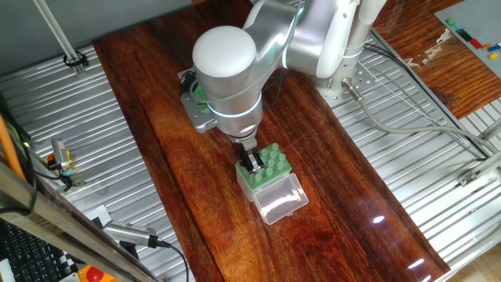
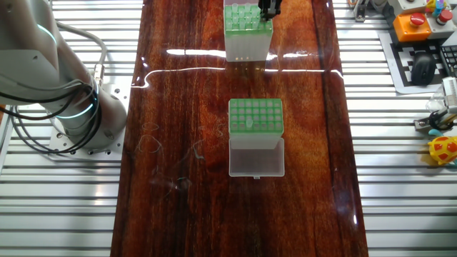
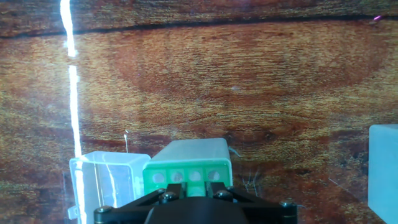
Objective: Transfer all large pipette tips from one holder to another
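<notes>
The small holder has a green grid top, pale sides and a clear lid lying open. It also shows in the other fixed view and the hand view. Several large pipette tips stand in it. My gripper is down at its top, near the left edge. In the hand view my gripper has its jaws a tip's width apart, with a pale green tip between them. The grey-sided box stands open and holds one tip; in one fixed view the box is mostly behind the arm.
The grey-sided box's whitish lid lies flat on the wooden table. Ribbed metal surfaces flank the wood on both sides. The arm's base stands to one side. A keyboard and small coloured items sit off the table.
</notes>
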{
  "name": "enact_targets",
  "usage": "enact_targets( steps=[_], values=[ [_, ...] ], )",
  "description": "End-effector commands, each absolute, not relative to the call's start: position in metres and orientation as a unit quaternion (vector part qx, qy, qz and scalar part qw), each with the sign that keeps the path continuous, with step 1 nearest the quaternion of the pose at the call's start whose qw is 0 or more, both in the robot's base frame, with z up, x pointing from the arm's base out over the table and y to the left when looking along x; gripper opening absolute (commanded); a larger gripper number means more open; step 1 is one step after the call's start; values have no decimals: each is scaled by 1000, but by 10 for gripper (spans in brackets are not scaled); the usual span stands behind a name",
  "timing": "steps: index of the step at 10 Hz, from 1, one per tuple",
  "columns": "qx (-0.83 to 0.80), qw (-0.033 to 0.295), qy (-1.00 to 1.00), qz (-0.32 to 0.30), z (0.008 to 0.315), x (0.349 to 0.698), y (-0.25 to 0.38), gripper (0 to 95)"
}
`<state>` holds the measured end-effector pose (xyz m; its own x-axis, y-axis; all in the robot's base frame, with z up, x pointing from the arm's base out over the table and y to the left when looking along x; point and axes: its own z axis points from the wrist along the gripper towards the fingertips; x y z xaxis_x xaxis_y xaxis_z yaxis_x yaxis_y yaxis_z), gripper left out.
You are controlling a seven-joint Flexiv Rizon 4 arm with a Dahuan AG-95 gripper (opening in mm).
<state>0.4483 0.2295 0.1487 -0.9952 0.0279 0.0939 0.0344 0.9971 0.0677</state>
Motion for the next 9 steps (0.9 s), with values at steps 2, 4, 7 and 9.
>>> enact_targets(
  steps=[2, 4, 7, 9],
  values=[
    [-12, 45, -998, -34, 154, 448, 230, 0],
    [-12, 45, -998, -34, 162, 448, 231, 0],
    [-8, 45, -998, -35, 185, 448, 227, 0],
    [-3, 46, -998, -35, 203, 447, 224, 0]
  ],
)
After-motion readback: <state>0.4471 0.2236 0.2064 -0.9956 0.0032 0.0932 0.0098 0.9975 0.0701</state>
